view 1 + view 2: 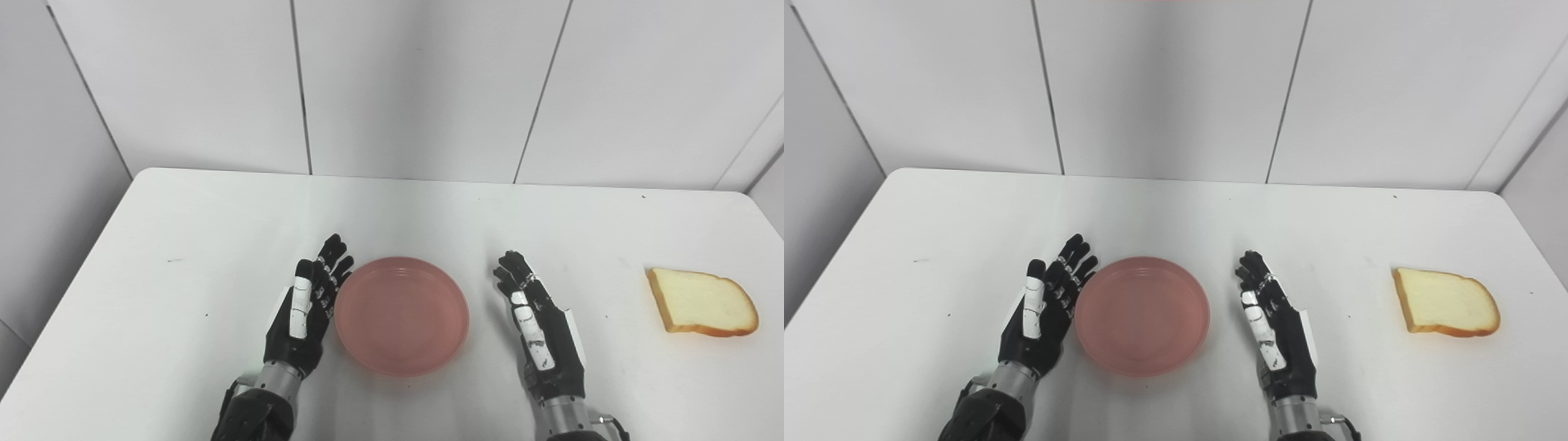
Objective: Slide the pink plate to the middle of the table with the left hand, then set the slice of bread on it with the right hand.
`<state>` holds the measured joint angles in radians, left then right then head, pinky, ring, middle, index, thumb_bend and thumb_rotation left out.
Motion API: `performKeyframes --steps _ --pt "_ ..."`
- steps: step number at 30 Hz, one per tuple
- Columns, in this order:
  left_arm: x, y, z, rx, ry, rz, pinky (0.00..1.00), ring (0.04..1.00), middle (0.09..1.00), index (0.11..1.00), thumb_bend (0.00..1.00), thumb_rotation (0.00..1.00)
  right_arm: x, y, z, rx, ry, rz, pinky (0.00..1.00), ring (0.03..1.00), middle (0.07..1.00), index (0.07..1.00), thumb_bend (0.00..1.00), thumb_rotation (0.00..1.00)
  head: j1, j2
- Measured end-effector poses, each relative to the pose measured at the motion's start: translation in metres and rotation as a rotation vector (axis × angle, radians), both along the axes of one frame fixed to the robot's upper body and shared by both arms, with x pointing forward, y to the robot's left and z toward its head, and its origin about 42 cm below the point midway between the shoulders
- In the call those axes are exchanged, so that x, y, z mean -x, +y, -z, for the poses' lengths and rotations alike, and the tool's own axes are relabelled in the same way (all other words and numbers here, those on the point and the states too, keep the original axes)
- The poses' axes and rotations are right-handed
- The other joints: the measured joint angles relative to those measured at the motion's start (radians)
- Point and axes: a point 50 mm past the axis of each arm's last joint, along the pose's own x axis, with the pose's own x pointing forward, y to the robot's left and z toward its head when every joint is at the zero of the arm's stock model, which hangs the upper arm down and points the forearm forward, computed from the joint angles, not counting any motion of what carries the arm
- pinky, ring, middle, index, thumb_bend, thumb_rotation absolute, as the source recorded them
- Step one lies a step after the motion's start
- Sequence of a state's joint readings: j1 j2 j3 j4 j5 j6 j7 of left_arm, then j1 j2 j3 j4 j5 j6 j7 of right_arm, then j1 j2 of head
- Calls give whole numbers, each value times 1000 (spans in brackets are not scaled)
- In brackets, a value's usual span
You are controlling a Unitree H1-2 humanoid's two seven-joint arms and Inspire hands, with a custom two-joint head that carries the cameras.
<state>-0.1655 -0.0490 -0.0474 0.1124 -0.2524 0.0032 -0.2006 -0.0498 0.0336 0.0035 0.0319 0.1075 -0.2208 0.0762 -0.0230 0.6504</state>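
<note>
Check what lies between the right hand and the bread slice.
Only bare white table lies between the right hand and the bread slice; both eye views show it.

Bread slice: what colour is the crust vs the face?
Bread slice: pale cream face, golden-orange crust along its near edge; clearest in the left eye view.

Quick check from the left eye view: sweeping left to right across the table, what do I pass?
Left hand → pink plate → right hand → slice of bread. The left hand sits right at the plate's left rim; the bread lies well off toward the table's right edge.
</note>
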Motion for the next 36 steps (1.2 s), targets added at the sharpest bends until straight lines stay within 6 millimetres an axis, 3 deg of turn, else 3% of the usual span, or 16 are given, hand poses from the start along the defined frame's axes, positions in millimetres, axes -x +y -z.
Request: performKeyframes --steps 9,11,13,17,21,24,26,32,36 --pt "2 -3 2 2 -6 34 999 992 1000 950 800 949 -1 5 0 11 2 15 913 877 885 882 684 728 -58 -14" --pt "3 -4 4 0 -12 43 996 990 1000 950 799 957 -1 4 -1 12 0 17 953 905 913 914 672 778 -64 -18" --pt "3 -4 6 -2 -18 48 982 980 995 947 801 955 -3 1 -3 28 -2 6 993 952 953 962 680 813 -75 -18" --pt "2 -4 7 -1 -28 50 981 980 997 955 807 952 -14 -13 -13 86 -2 -22 1000 967 960 971 707 781 -93 -31" --pt "0 -4 7 0 -29 49 1000 999 1000 949 788 954 -30 -45 -38 192 -15 -1 1000 976 944 952 796 701 -104 -46" --pt "-2 -3 8 5 -29 39 1000 996 1000 950 794 949 -42 -78 -62 289 -20 5 1000 958 932 944 763 629 -107 -51" --pt "-3 -2 8 7 -29 35 1000 994 1000 955 793 953 -46 -100 -75 325 -38 20 912 920 909 919 779 562 -113 -63" --pt "-7 -2 8 2 -34 32 1000 991 1000 966 784 984 -46 -152 -101 492 -57 50 890 904 888 897 891 528 -123 -92" --pt "-8 -1 8 -9 -48 26 1000 987 1000 976 782 982 -39 -190 -121 572 -66 98 927 924 898 898 891 386 -124 -106"
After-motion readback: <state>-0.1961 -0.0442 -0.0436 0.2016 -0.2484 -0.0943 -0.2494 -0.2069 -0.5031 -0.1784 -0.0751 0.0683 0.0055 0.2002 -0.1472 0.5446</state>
